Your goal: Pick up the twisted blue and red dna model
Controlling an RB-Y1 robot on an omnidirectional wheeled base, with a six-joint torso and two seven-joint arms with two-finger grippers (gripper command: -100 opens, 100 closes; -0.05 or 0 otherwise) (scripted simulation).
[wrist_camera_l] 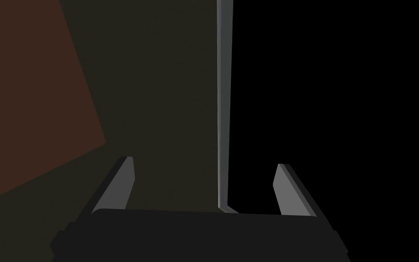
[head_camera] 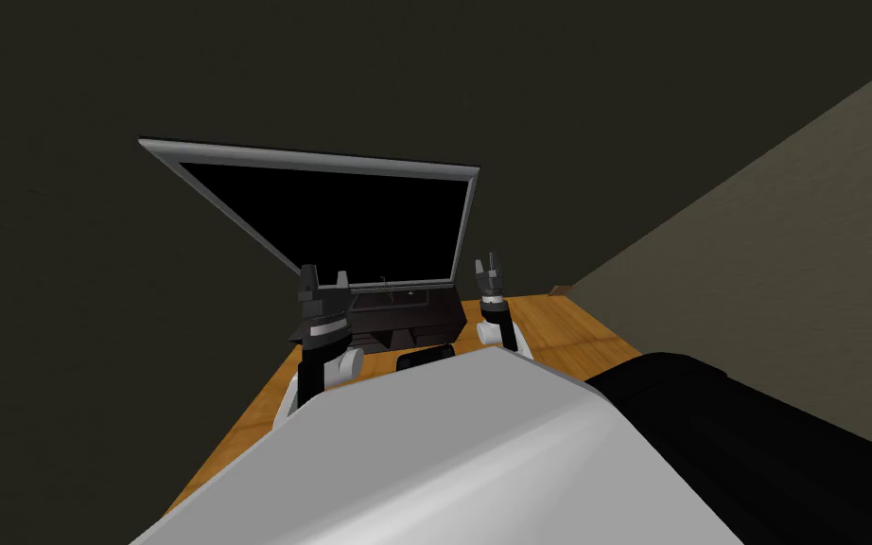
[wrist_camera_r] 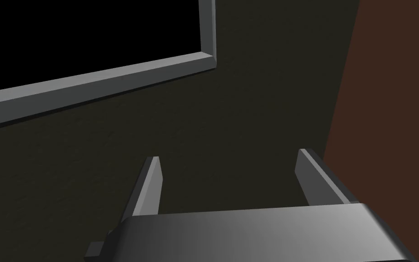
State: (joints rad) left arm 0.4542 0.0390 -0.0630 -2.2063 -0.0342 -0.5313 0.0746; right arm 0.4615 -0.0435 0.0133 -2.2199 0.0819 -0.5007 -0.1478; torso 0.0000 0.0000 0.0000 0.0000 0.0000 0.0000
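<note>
While I am standing on one wooden floor (head_camera: 557, 333), both arms are reaching forward over it toward one grey-framed television (head_camera: 330, 159), whose screen is showing as a black area. One dark boxy object (head_camera: 415, 310) is sitting on the wood just under the television's lower edge, between the two grippers. Whether it is holding anything I cannot tell.

The left gripper (head_camera: 322, 279) is hanging just beside that object. Its two fingers (wrist_camera_l: 115, 191) are standing wide apart and clasping nothing. The right gripper (head_camera: 489, 265) is hovering on the object's other side, near the television's lower corner, and its two fingers are likewise spread wide around nothing.

Where the twisted dna model is sitting I cannot tell.
</note>
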